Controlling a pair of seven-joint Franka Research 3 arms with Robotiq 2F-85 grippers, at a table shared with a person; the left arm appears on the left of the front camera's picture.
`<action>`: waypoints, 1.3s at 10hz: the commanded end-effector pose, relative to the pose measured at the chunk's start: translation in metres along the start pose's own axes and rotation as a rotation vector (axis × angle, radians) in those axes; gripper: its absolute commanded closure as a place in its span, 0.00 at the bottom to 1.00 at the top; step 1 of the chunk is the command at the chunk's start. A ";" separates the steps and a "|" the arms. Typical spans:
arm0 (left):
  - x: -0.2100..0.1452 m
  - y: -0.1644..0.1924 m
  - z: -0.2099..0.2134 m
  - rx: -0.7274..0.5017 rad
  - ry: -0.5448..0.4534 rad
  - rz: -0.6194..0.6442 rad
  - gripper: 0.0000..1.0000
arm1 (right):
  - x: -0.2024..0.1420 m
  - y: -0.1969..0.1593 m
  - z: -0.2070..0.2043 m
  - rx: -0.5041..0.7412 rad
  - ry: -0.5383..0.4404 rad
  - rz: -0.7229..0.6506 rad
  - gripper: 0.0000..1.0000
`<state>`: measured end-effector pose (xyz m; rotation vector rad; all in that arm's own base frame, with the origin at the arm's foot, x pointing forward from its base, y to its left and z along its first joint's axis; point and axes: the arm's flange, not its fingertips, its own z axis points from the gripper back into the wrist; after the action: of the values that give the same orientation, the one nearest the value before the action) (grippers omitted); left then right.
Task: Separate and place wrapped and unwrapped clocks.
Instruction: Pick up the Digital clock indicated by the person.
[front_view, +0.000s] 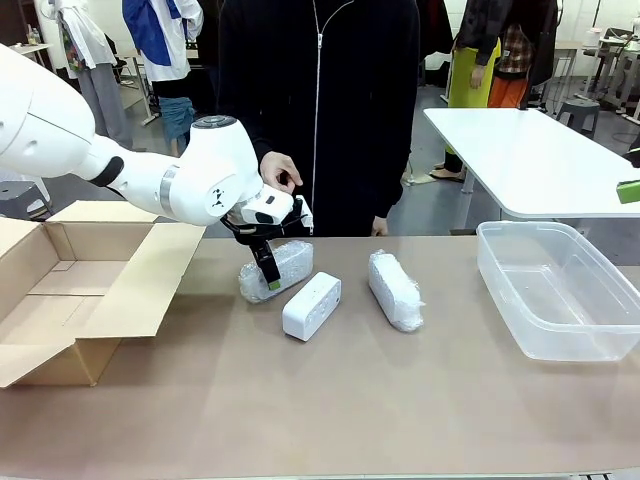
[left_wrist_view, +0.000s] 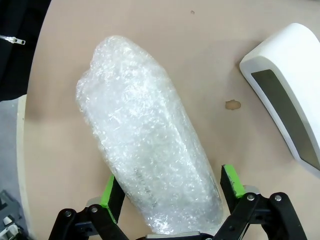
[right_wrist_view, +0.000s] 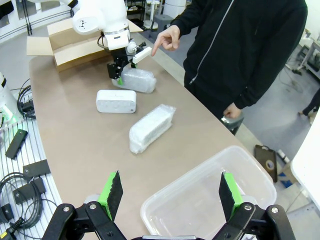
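Three clocks lie mid-table. The left wrapped clock (front_view: 283, 268) (left_wrist_view: 145, 145) (right_wrist_view: 139, 80) is a bubble-wrap bundle, and my left gripper (front_view: 268, 268) (left_wrist_view: 171, 186) (right_wrist_view: 118, 74) stands open over its near end, green pads on either side with a small gap. Beside it lies the bare white unwrapped clock (front_view: 311, 306) (left_wrist_view: 285, 100) (right_wrist_view: 116, 101). A second wrapped clock (front_view: 395, 290) (right_wrist_view: 151, 127) lies to the right. My right gripper (right_wrist_view: 170, 194) hangs open and empty above the clear bin's near edge.
An open cardboard box (front_view: 60, 290) (right_wrist_view: 65, 37) sits at the table's left. A clear plastic bin (front_view: 560, 290) (right_wrist_view: 210, 200) sits at the right. A person in black stands at the far side, one hand (front_view: 280, 170) (right_wrist_view: 167, 40) pointing down near my left gripper.
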<state>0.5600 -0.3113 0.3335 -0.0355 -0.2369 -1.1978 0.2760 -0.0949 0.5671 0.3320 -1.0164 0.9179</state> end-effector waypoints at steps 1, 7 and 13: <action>0.005 0.004 0.000 0.013 -0.013 0.003 0.00 | -0.001 -0.002 -0.003 0.015 -0.013 0.008 0.00; 0.007 0.000 0.004 0.006 0.008 -0.037 0.60 | -0.001 -0.002 -0.003 0.015 -0.013 0.008 0.00; 0.012 -0.024 0.060 -0.058 -0.025 -0.051 0.93 | -0.001 -0.002 -0.003 0.015 -0.013 0.008 0.00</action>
<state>0.5437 -0.3315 0.3677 -0.0620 -0.2309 -1.2364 0.2761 -0.0949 0.5670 0.3319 -1.0157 0.9179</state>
